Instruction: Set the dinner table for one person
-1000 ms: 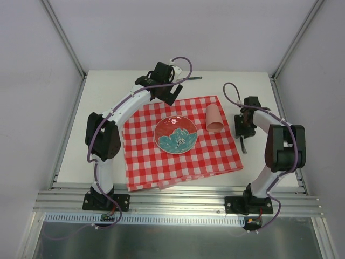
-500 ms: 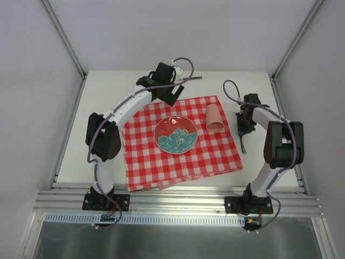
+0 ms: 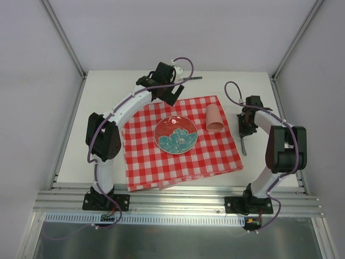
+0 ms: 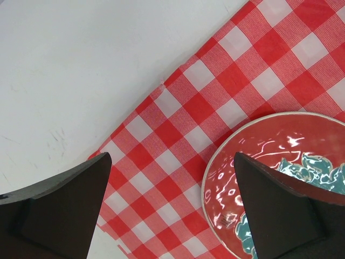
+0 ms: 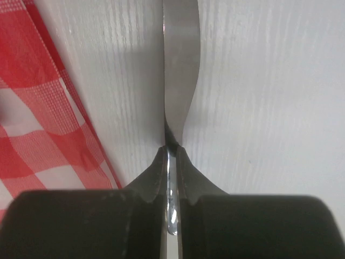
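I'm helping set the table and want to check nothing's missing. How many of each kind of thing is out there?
Checked cloth: 1
Plate: 1
Pink cup: 1
Metal cutlery piece, pinched in the right gripper: 1
Thin dark thing at the back, too small to name: 1
Total: 5

Bright light; plate (image 4: 269, 162) glare; utensil (image 5: 180, 81) sheen; right tool (image 5: 171, 156) blurred.

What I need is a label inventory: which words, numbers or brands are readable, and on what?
None: no text is readable in any view. The plate shows only a teal flower pattern and an illegible white mark; checked cloth, pink cup and metal utensil show no lettering.
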Action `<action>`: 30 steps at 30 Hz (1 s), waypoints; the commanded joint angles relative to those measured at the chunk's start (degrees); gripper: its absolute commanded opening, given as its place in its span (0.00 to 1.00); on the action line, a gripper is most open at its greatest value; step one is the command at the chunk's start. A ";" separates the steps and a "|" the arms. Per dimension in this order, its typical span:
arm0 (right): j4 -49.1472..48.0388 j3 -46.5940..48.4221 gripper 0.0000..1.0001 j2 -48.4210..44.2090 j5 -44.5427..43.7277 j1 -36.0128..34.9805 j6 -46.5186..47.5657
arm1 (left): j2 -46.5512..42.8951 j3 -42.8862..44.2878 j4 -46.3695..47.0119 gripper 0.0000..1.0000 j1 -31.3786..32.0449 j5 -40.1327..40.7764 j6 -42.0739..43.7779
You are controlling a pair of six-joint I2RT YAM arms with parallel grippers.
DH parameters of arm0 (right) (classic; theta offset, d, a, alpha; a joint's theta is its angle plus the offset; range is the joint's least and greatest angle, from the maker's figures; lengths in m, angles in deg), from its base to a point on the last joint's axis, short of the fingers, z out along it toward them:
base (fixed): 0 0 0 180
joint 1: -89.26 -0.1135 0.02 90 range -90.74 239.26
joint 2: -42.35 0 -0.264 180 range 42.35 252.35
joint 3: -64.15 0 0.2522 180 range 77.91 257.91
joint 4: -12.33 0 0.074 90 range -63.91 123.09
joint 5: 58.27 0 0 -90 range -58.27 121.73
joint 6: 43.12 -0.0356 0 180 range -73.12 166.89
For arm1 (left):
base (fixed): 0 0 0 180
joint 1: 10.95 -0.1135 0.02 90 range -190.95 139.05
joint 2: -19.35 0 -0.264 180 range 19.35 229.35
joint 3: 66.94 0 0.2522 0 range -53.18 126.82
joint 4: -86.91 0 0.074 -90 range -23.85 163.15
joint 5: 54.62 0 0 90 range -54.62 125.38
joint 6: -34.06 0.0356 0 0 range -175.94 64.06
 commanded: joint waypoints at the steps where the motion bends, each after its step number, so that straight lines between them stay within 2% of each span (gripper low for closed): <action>1: 1.14 -0.83 0.00 -6.04 0.53 0.69 -0.11 | -1.19 2.20 0.74 0.99 0.58 0.02 -0.71; 13: 0.26 -2.94 0.00 -6.76 0.00 0.69 -0.99 | -3.38 0.44 0.74 0.99 0.58 0.46 0.08; 15: 0.08 -2.68 0.09 -5.54 -0.52 0.69 -0.64 | -3.73 -0.08 0.74 0.99 0.58 0.63 0.17; 16: -0.18 -2.68 0.28 -5.01 -0.70 0.69 -0.64 | -3.82 -0.17 0.83 0.99 0.58 0.63 0.26; 18: -1.23 -2.76 0.43 -4.04 -0.97 0.69 -0.64 | -4.00 -0.35 0.74 0.99 0.49 0.72 0.35; 19: -1.85 -2.94 0.47 -3.77 -1.23 0.69 -0.64 | -4.00 -0.44 0.83 0.99 0.49 0.72 0.35; 21: -2.73 -2.85 0.53 -2.46 -1.84 0.69 -0.38 | -4.18 -0.52 0.83 0.99 0.58 0.72 0.35; 24: -3.26 -2.85 0.55 -1.57 -2.28 0.69 0.33 | -4.09 -0.70 0.92 0.99 0.58 0.81 0.35; 30: -6.86 -7.50 0.54 -3.68 -1.58 0.69 1.65 | -3.39 0.52 0.83 0.99 0.58 0.46 0.08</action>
